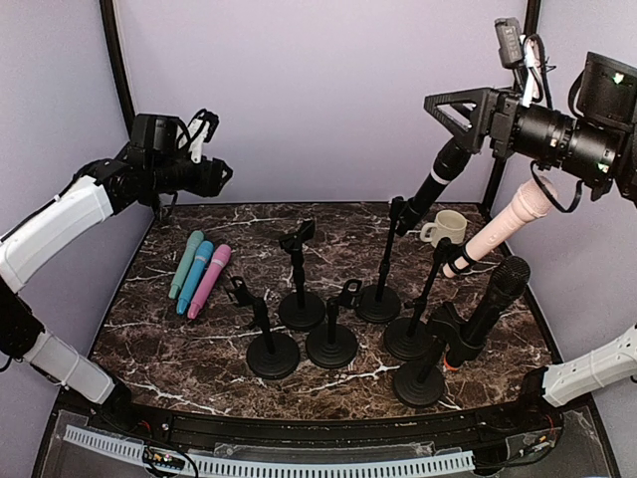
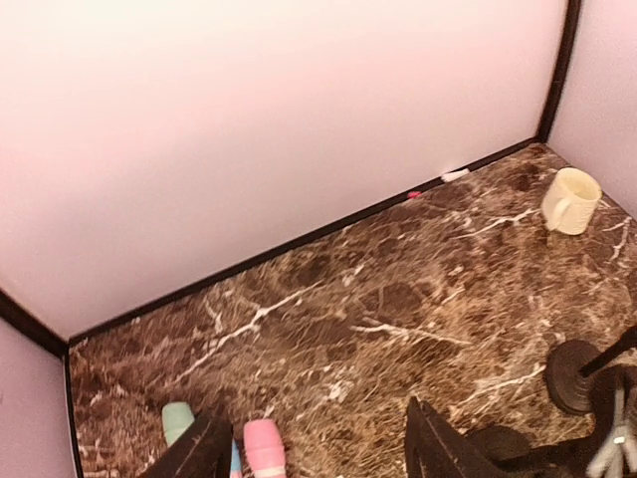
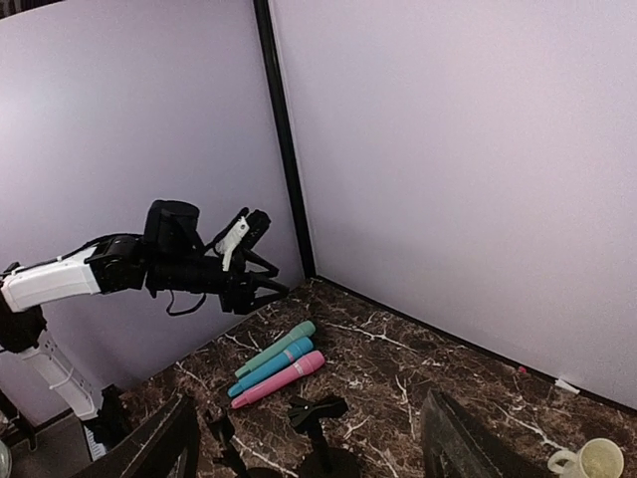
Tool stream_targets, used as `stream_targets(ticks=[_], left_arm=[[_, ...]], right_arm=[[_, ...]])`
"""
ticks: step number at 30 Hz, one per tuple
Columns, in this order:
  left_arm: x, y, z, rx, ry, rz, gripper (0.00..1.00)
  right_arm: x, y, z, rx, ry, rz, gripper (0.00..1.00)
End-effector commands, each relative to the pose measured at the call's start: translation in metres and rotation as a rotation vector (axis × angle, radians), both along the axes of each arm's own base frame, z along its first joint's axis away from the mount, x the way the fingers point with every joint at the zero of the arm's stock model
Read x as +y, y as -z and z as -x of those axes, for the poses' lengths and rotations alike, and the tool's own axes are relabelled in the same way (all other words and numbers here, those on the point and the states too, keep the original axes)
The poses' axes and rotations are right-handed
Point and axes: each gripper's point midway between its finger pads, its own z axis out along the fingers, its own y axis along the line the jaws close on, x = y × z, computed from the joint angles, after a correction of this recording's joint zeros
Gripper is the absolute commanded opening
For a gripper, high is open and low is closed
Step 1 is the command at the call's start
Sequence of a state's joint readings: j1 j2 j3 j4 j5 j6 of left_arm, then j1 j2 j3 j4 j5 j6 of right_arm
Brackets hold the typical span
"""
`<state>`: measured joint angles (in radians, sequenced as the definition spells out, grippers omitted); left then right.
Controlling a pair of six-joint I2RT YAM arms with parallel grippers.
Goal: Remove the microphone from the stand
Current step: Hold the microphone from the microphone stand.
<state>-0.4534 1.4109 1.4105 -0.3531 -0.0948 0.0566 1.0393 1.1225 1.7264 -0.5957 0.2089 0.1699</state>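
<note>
marble table (image 1: 159, 334), three microphones (image 1: 196, 277), stands (image 1: 274, 356), mug (image 1: 447, 227)

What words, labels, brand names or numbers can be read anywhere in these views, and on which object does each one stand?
No text can be read in any view.
The loose microphones, black stands and cream mug: no lettering visible.
The white scrap at the foot of the back wall: too small to tell whether it carries print.
</note>
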Motion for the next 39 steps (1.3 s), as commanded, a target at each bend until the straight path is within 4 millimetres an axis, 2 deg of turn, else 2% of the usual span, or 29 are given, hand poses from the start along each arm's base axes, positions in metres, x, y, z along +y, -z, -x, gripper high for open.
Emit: stream_targets(ticks=[1,2,5,7,10,13,18,25,30,33,39], left_arm=[[-0.068,-0.035,0.022,-0.058,0.225,-0.026,0.62],[-0.08,-0.044,0.021,-0.069,0.253,-0.02,0.62],[-0.128,-0.064,0.037,-0.091,0.41,0.038,0.62],[-0.153,-0.077,0.044,-0.116,0.477,0.065,0.63],[-0.182,-0.091,0.047,-0.133,0.545,0.093,0.64],[-0.21,-0.096,0.057,-0.143,0.627,0.112,0.65],[-0.235,-0.1,0.076,-0.155,0.761,0.162,0.67],[-0.259,-0.094,0.108,-0.126,0.976,0.214,0.69],[-0.276,-0.079,0.114,-0.086,1.071,0.248,0.7],[-0.284,-0.073,0.119,-0.063,1.129,0.282,0.71],[-0.305,-0.049,0.11,-0.012,1.169,0.316,0.71]], right_arm=[[-0.031,-0.014,-0.019,0.01,0.189,-0.002,0.77],[-0.036,-0.016,-0.021,0.013,0.216,0.004,0.77],[-0.046,-0.015,-0.031,0.039,0.302,0.04,0.78],[-0.054,-0.009,-0.04,0.066,0.378,0.076,0.79],[-0.058,0.002,-0.053,0.11,0.442,0.135,0.8],[-0.063,0.009,-0.062,0.142,0.473,0.171,0.82],[-0.065,0.016,-0.069,0.193,0.43,0.219,0.87],[-0.062,0.038,-0.063,0.277,0.326,0.324,0.93],[-0.064,0.048,-0.06,0.307,0.302,0.339,0.91],[-0.058,0.052,-0.059,0.32,0.268,0.335,0.87],[-0.047,0.069,-0.063,0.345,0.239,0.366,0.82]])
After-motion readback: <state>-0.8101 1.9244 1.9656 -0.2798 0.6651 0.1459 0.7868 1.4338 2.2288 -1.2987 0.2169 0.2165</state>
